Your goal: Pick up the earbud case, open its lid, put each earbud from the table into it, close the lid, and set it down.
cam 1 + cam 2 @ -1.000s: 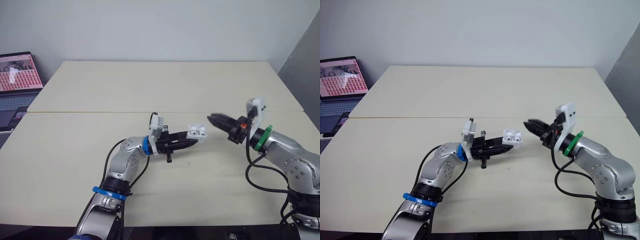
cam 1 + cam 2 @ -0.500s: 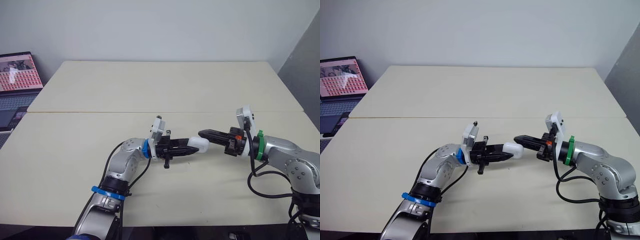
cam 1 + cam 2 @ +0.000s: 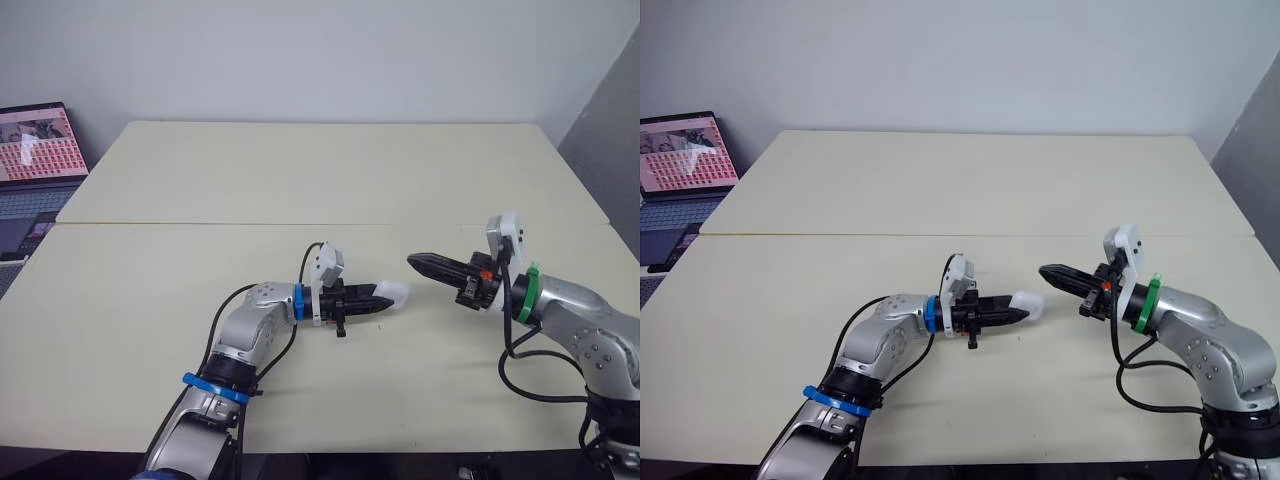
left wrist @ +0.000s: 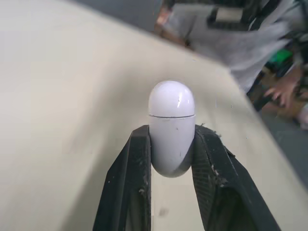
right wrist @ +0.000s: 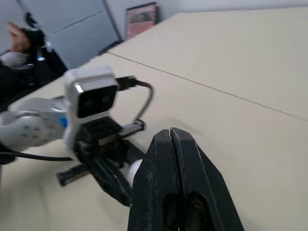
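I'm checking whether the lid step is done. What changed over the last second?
The lid of the earbud case, open a second ago, is now closed. The right end effector came in against the case, then drew back to the robot's right, shut and apart from it. The left end effector stayed clamped on the case.

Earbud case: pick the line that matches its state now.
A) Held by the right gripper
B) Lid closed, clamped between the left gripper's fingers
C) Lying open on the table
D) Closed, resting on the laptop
B: the left wrist view shows the earbud case with its lid shut, pinched by the left gripper, while the right gripper is shut and apart from it.
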Tool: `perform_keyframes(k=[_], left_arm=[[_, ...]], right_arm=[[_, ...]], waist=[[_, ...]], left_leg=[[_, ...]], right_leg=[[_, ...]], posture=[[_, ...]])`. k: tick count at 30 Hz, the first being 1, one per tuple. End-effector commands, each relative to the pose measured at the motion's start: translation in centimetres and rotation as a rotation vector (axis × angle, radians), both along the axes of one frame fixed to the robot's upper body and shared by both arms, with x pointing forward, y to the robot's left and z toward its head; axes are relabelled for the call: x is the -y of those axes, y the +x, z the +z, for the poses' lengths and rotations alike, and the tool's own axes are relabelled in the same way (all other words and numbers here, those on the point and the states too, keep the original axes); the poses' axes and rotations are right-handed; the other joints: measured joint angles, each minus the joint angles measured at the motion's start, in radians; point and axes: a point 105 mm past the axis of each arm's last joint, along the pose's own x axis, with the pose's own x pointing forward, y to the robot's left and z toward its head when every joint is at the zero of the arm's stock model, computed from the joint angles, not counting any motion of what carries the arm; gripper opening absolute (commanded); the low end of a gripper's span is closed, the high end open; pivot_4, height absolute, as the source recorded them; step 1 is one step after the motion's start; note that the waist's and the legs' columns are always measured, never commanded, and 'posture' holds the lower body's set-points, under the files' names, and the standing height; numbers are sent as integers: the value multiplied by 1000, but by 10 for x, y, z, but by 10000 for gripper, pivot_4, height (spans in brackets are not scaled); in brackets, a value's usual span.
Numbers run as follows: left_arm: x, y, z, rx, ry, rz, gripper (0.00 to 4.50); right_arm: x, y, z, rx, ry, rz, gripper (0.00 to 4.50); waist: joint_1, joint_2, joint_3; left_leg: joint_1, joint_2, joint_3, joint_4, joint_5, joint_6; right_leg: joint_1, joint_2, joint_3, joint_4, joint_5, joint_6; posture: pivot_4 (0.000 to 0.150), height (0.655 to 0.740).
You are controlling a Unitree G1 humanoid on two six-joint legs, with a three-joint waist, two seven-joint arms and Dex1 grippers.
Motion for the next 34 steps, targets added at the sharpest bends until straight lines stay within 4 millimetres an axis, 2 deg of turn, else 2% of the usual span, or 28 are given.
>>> perform_keyframes(k=[1,5,7,8,9,13,18,20,21,23,27,34], left_arm=[[-8,0,-8,20,132,2,7748],[-16,8,-10,-57,166,50,7748],[-17,10,-12,-44,189,53,7748],[-18,9,-11,-19,194,51,7748],[-20,9,-12,-9,195,48,11248],[-32,7,-5,-3,154,64,23562],[-60,9,13,26,1,212,40157],[-77,1,10,61,14,266,45000],[-85,-3,6,76,45,293,45000],[-99,-11,-1,111,94,338,45000],[-113,-21,-3,166,119,402,45000],[-118,-28,-6,197,136,439,45000]], right_arm=[[29,-3,-15,100,-154,-91,211],[47,-15,-44,82,-285,-105,211],[53,-20,-52,75,-311,-112,211],[55,-21,-54,77,-318,-117,1825],[57,-23,-56,83,-331,-115,3792],[62,-28,-61,105,-382,-97,15912],[66,-36,-63,126,-335,-80,34842],[68,-38,-63,131,-291,-102,42092],[69,-39,-63,136,-273,-115,44500],[72,-40,-65,139,-252,-140,44500],[76,-43,-73,126,-243,-154,44500],[74,-46,-76,120,-217,-156,44500]], waist=[[1,0,0],[1,0,0],[-1,0,0],[-1,1,0],[-2,1,0],[-2,1,0],[-1,1,0],[-2,1,0],[-1,1,0],[-2,1,-1],[6,1,-1],[10,2,-1]], left_leg=[[0,0,0,0,0,0],[1,0,1,0,0,0],[2,0,1,0,0,0],[2,0,1,0,0,0],[2,0,1,0,0,0],[3,1,1,0,0,0],[2,2,1,0,0,0],[2,2,0,0,0,0],[2,2,0,-1,0,0],[3,2,0,-1,0,0],[3,2,-1,-1,0,0],[4,1,-1,-1,0,0]], right_leg=[[0,0,0,0,0,0],[1,0,0,1,0,0],[1,1,0,1,0,0],[2,1,0,1,0,0],[2,1,1,1,0,0],[1,0,1,1,0,0],[1,0,1,0,0,0],[1,0,1,0,0,0],[1,0,2,0,0,0],[2,-1,3,0,0,0],[3,-2,3,-1,0,0],[4,-2,3,-1,0,0]], posture=[[1500,7400],[1500,7400],[1500,7400],[1500,7400],[1500,7400],[1500,7400],[1500,7400],[1500,7400],[1500,7400],[1500,7400],[1500,7400],[1500,7400]])
